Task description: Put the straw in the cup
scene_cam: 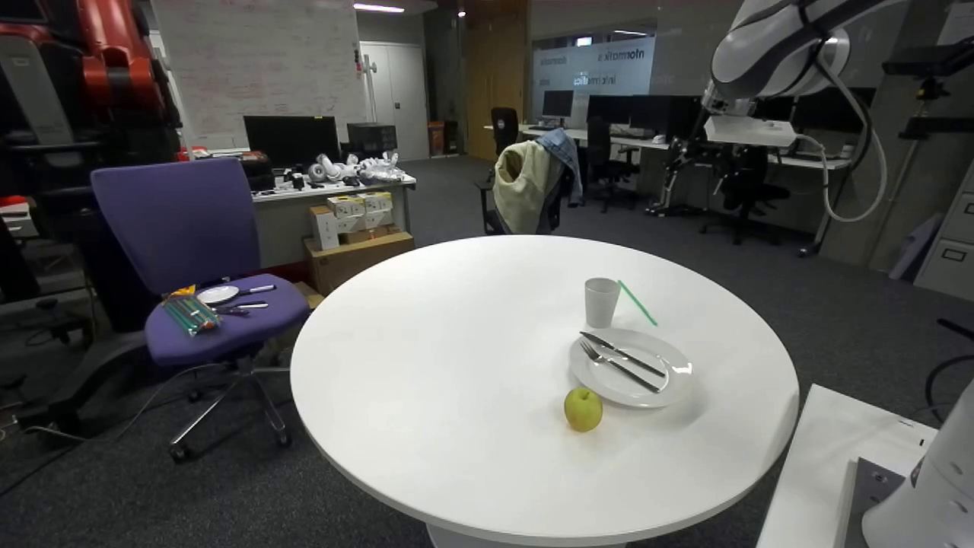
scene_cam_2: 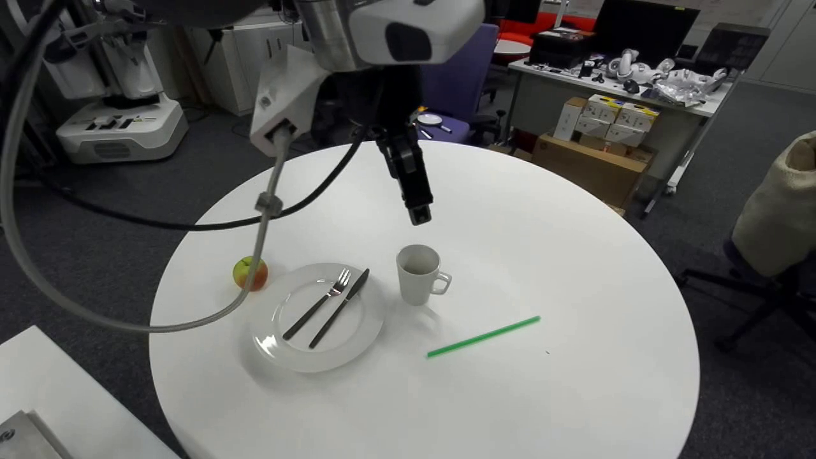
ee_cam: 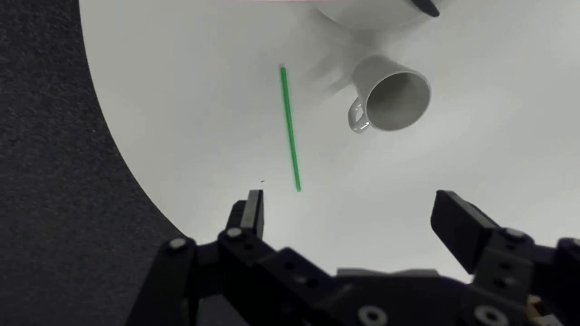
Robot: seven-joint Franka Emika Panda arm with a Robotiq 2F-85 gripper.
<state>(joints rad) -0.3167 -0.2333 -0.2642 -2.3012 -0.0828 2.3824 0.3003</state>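
Wrist view: black gripper with fingers set wide apart, nothing held, above a white table. Beyond the fingertips, a slim green straw lying flat on the table, near the white cup but not touching, off on the handle side.

Step in hand, by judgement: reaching for the straw, not yet grasped. To do this well, move forward and a little sideways, away from the cup, to bring the straw midway between the fingers. Turn the wrist only slightly — line of closing almost square to the straw. Aim, probably, towards one end, to leave a free length for the cup. Descend to just above the table, then pinch lightly; likely crushable, so thin a tube. Watch for a knock against the cup on the way down.

Unlike that overhead look at both fingers, in an exterior view only one dark finger, with no clue to the spread. Gained there: the whole plate with fork and knife, a red-cheeked apple, and a plain gap between straw and cup. Also in an exterior view, cup with no handle visible, apple yellow-green, and one straw end seemingly at the cup's rim — a trick of angle.
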